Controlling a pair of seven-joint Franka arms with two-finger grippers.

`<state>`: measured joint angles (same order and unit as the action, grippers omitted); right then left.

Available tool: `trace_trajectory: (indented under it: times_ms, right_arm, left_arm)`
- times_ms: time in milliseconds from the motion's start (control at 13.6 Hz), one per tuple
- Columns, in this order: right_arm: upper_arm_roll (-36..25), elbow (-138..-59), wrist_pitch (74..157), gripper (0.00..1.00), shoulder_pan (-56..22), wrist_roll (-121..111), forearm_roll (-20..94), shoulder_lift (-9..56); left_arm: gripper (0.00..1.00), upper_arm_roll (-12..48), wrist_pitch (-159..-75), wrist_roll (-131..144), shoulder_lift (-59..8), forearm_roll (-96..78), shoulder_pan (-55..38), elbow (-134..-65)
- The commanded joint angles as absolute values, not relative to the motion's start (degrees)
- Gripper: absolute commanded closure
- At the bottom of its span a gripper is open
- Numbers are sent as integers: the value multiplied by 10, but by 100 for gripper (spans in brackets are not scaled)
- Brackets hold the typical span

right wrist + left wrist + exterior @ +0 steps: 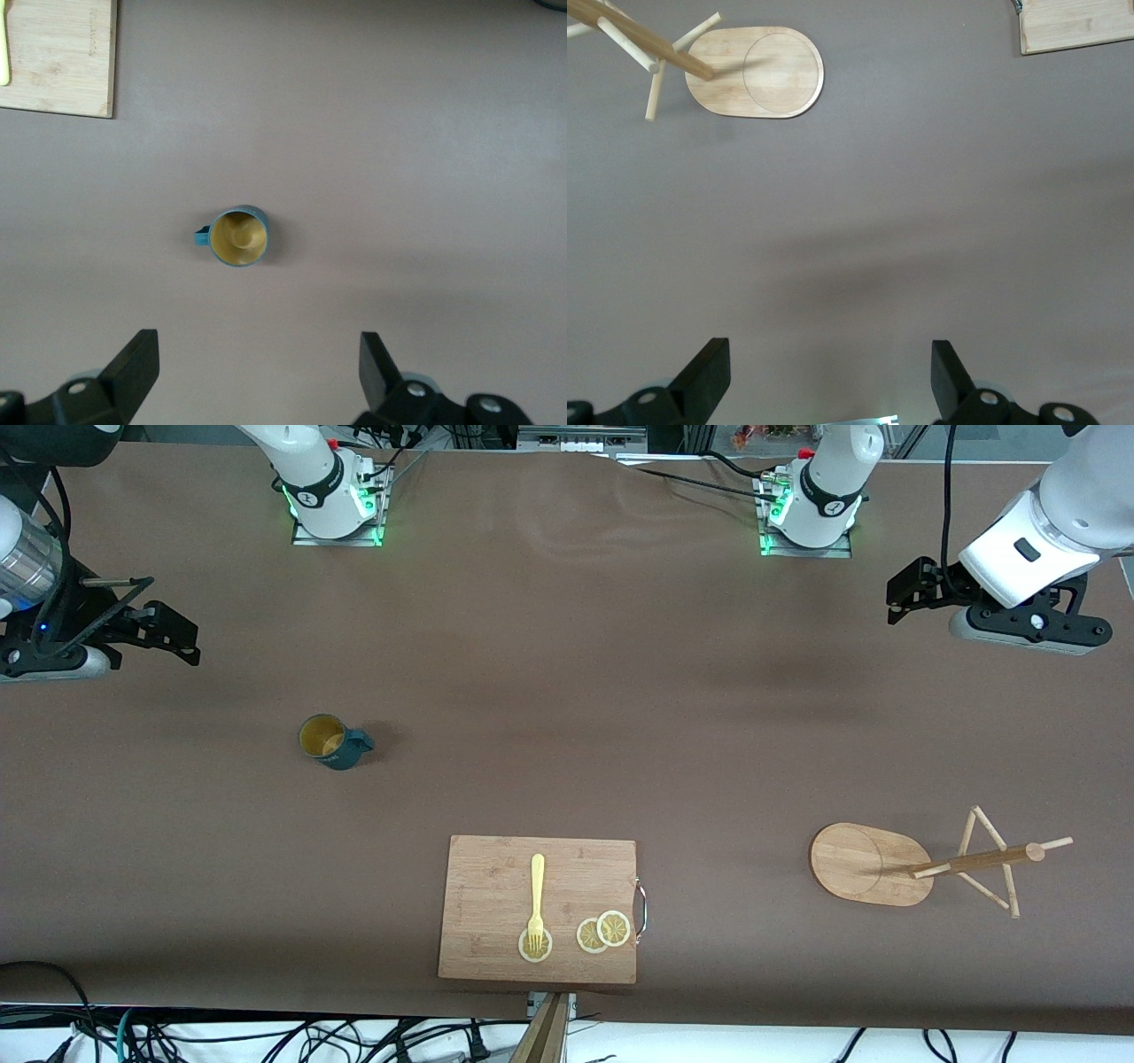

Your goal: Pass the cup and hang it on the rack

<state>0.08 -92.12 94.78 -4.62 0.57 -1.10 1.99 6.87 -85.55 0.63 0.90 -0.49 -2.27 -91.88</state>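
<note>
The dark teal cup stands upright on the brown table toward the right arm's end, showing its yellowish inside. It also shows in the right wrist view, handle to one side. My right gripper is open and empty, up over the table at that end, apart from the cup; it shows in its own view. The bamboo rack stands toward the left arm's end, pole and pegs free. My left gripper is open and empty, high over the table at that end. The left wrist view shows its jaws wide apart and the rack.
A rectangular bamboo cutting board lies near the table's front edge in the middle, with a yellow fork and lemon slices on it. Its corner shows in both wrist views. Cables hang below the front edge.
</note>
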Motion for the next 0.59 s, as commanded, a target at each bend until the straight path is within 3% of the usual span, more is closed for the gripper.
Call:
trace_trajectory:
  times_ms: [0, 515]
  right_arm:
    - [3, -913, 940, 0, -44, 4, -17, 25]
    - [3, -914, 889, 0, -44, -54, -15, 33]
  left_arm:
    - [0, 70, -846, 2, 11, 9, -25, -909]
    - [0, 68, -845, 0, 9, 9, -23, -907]
